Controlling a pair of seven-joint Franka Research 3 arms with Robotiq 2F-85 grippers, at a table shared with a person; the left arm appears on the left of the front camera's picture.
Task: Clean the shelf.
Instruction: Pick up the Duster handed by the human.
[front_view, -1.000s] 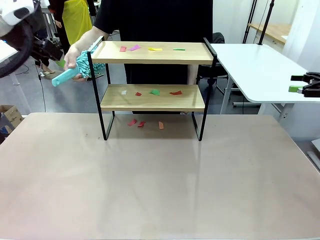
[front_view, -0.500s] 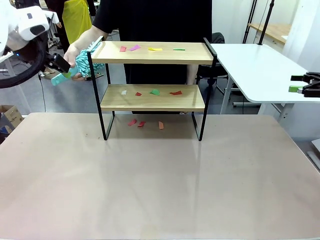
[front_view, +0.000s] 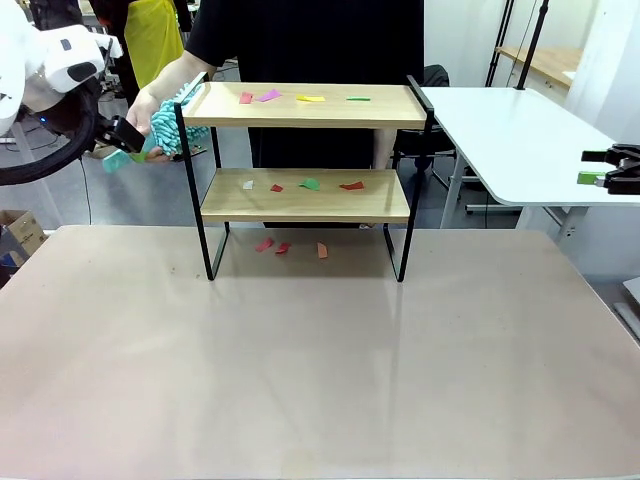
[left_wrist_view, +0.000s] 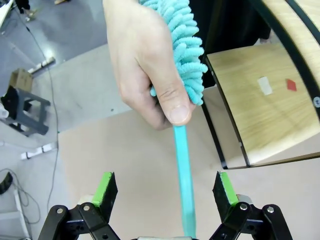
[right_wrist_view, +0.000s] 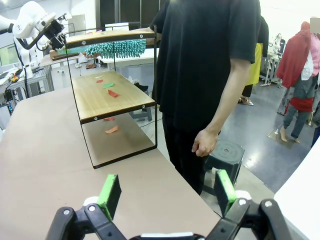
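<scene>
The shelf (front_view: 305, 120) stands at the table's far middle, with coloured paper scraps (front_view: 310, 98) on its top board, more on the lower board (front_view: 311, 184) and a few on the table beneath (front_view: 283, 247). A person's hand (left_wrist_view: 145, 65) holds a teal fluffy duster (left_wrist_view: 187, 50) by its head, just left of the shelf. My left gripper (left_wrist_view: 165, 190) is open, its green pads (left_wrist_view: 105, 187) standing on either side of the duster's handle (left_wrist_view: 182, 165) without touching it. My right gripper (right_wrist_view: 167, 192) hangs open and empty off the table's far right (front_view: 610, 170).
The person in black (right_wrist_view: 210, 65) stands behind the shelf at the table's far edge. A second white table (front_view: 510, 130) is at the back right. The wide tabletop (front_view: 320, 370) stretches in front of the shelf. A black stool (right_wrist_view: 225, 155) sits beside the person.
My left arm has lowered toward the held duster, bringing its open fingers around the handle. The person's hand and duster stayed beside the shelf. The right arm has not moved.
</scene>
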